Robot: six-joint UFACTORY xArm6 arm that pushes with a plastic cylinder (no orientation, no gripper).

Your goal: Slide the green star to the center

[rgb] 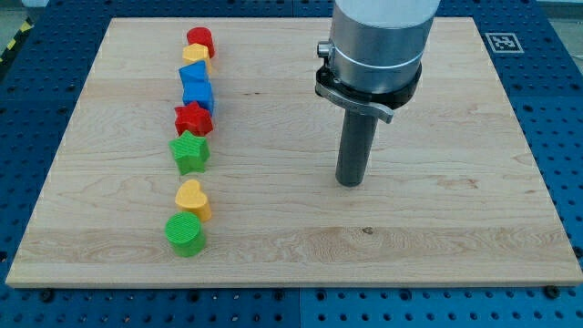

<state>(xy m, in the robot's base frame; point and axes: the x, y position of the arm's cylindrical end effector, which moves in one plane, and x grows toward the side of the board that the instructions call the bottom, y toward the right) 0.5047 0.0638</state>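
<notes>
The green star [190, 152] lies on the wooden board [437, 228] in a column of blocks at the view's left. My tip [350, 183] rests on the board right of the middle, well to the right of the green star and slightly lower in the view. It touches no block. The rod hangs from a wide grey cylinder [378, 41] at the view's top.
Above the star in the column sit a red star [193, 118], a blue block [197, 89], a yellow block [195, 56] and a red block [200, 39]. Below it lie a yellow heart [193, 198] and a green cylinder [186, 234].
</notes>
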